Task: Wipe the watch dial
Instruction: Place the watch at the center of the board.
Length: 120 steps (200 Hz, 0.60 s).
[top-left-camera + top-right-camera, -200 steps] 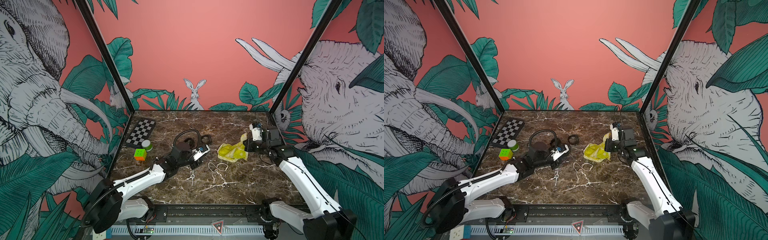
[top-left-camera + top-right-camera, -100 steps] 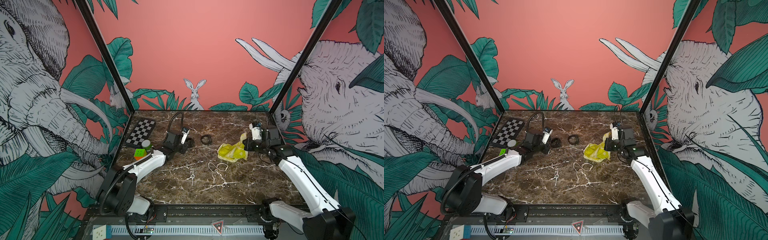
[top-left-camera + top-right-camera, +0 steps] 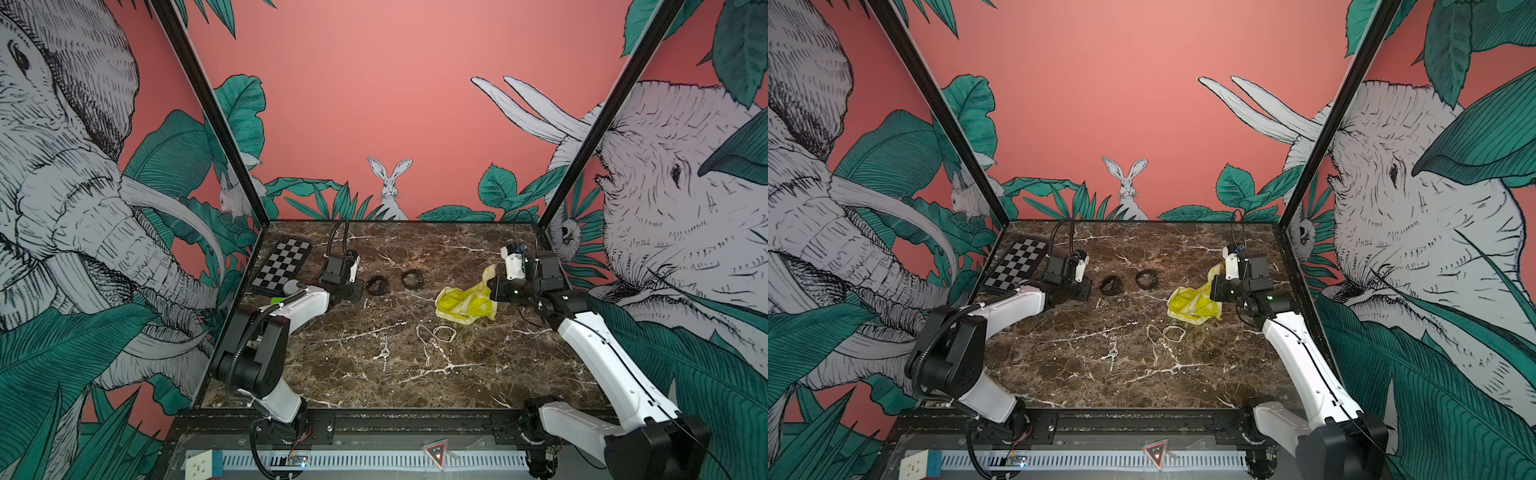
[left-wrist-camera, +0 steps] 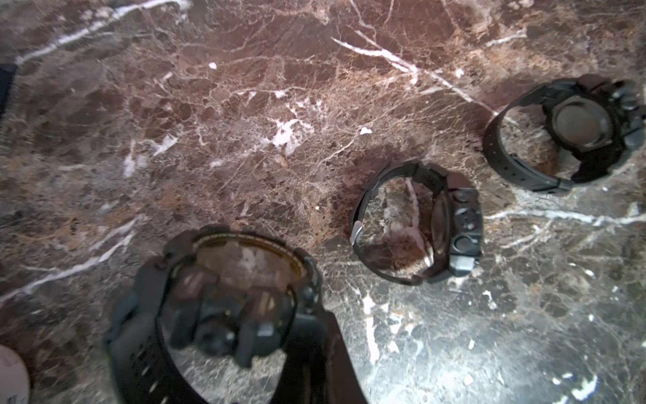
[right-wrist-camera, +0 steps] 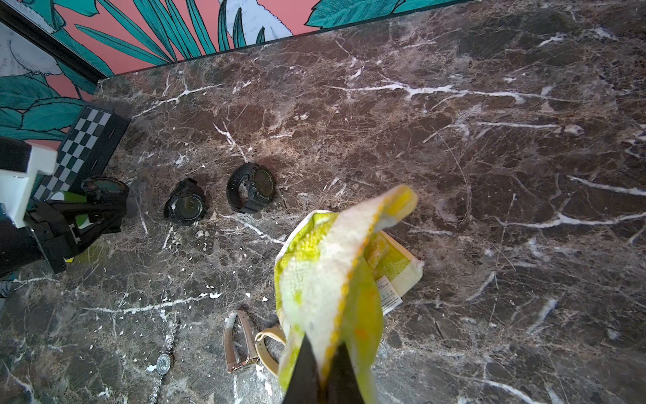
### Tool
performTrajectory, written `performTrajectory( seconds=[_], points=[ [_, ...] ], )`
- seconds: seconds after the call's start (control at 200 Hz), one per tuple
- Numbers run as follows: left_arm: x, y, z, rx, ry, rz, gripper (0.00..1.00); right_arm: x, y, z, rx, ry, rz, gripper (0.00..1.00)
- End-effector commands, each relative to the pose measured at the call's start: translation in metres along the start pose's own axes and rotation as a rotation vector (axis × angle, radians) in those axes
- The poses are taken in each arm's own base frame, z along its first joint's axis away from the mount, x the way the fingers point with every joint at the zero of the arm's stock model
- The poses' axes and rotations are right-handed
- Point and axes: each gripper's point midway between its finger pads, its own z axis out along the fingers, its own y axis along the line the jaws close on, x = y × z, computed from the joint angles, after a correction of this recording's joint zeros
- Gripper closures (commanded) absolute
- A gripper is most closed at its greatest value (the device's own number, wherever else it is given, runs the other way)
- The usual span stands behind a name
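Left wrist view: the left jaws are pressed together on the strap of one black watch [image 4: 227, 314], held just above the worktop [image 4: 279, 105]. Its round dial [image 4: 244, 262] faces the camera and is blurred. The right jaws, seen in the right wrist view, pinch a fold of the single yellow cloth [image 5: 332, 280]. One corner of the cloth stands up and the rest sags onto the marble.

There are three black watches in all. Besides the held one, two loose black watches [image 4: 416, 224] [image 4: 566, 133] lie side by side on the worktop, just beyond the left jaws.

In both top views the held watch sits at the rear left beside the chessboard [image 3: 282, 266], well apart from the cloth. The two loose watches lie between the held watch and the cloth.

One tan-strapped watch [image 5: 244, 339] lies just beside the cloth's near edge. One small silver watch on a chain [image 5: 163, 363] lies nearer the front.
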Motion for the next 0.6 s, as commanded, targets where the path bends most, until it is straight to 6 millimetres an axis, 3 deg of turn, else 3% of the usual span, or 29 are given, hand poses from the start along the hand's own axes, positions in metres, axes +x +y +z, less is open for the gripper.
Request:
performTrajectory(
  seconds=[0.0, 0.31, 0.45, 0.595],
  points=[
    [-0.001, -0.002, 0.004, 0.024, 0.034, -0.044, 1.00, -0.020, 0.004, -0.013, -0.007, -0.078, -0.005, 1.00],
    [0.011, 0.011, 0.018, 0.004, 0.092, -0.114, 0.95, -0.018, 0.002, -0.015, 0.000, -0.078, 0.000, 1.00],
    [0.015, 0.016, 0.019, -0.013, 0.107, -0.151, 0.76, -0.019, 0.003, -0.018, -0.005, -0.082, -0.001, 1.00],
    [0.007, 0.014, 0.013, 0.001, 0.065, -0.154, 0.64, -0.020, 0.003, -0.020, -0.006, -0.083, 0.001, 1.00]
  ],
)
